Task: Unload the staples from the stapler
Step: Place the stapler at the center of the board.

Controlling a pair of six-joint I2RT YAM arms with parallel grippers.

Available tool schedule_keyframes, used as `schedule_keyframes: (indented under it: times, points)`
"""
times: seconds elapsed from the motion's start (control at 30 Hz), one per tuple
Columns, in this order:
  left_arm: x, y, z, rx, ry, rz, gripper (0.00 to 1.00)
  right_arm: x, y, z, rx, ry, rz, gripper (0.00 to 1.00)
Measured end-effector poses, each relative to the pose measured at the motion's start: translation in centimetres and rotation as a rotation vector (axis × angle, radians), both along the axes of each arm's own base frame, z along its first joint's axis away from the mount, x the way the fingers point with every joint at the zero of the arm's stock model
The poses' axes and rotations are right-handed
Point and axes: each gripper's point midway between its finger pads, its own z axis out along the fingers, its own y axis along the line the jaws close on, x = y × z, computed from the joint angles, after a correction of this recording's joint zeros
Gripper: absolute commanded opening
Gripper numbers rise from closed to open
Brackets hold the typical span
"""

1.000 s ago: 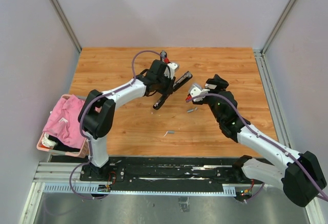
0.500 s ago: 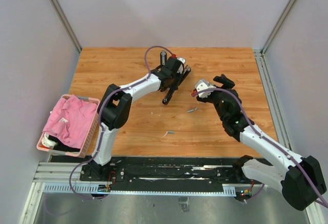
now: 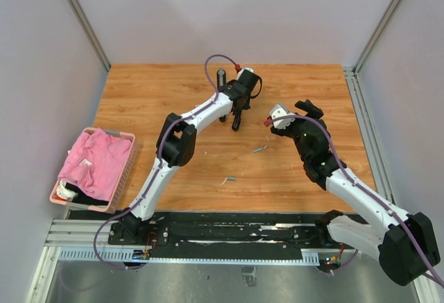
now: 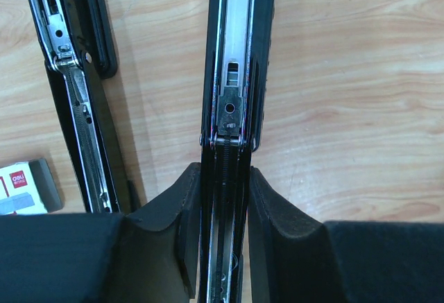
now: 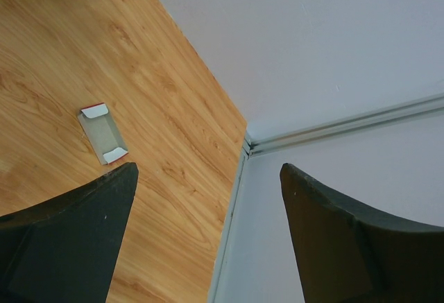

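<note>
**Stapler held open at the far side of the bench**

Much is hidden. From above, the left arm covers most of the black metal stapler [image 3: 236, 118], and the left wrist view cuts off its long halves at the top and bottom edges. Whether any strips remain in its silvery channel cannot be told.

The left end effector [image 4: 225, 178] is pressed together on the channel half, and a second open stapler lies just beside it. The right end effector [image 5: 208, 171] is spread with nothing between its fingers. A small red-and-white box [image 5: 103, 134] lies on the bench below it.

Two short silvery-grey staple strips [image 3: 260, 149] lie loose on the wooden bench [image 3: 152, 95], apart from the stapler, with the nearer strip [image 3: 229, 179] well clear of it.

Compared with a second ago, the left arm reaches farther across and the stapler looks narrower from above. The strips have not moved.
</note>
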Motion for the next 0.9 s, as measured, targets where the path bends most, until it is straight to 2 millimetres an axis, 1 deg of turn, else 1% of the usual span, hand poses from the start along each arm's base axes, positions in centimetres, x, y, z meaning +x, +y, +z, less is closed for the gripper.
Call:
schedule_keyframes:
  times: [0.13, 0.23, 0.37, 0.53, 0.73, 0.9]
  points:
    - [0.6, 0.0, -1.3, 0.019, 0.000, 0.039, 0.00, 0.1, -0.3, -0.1, 0.004, 0.002, -0.009, 0.85]
    - [1.1, -0.2, -1.5, 0.014, -0.007, 0.057, 0.01, 0.1, -0.3, -0.2, 0.005, 0.006, -0.011, 0.85]
    - [1.6, -0.5, -1.3, -0.007, -0.021, 0.077, 0.08, 0.2, -0.3, -0.4, 0.002, 0.012, -0.011, 0.85]
    - [2.0, -0.8, -1.8, -0.029, -0.030, 0.097, 0.14, 0.2, -0.3, -0.5, 0.001, 0.013, -0.010, 0.85]
    - [2.2, -1.1, -2.1, -0.051, -0.032, 0.111, 0.19, 0.2, -0.3, -0.4, 0.003, 0.012, -0.011, 0.85]
    - [2.2, -1.2, -2.3, -0.058, -0.030, 0.115, 0.31, 0.2, -0.3, -0.4, 0.005, 0.012, -0.011, 0.85]
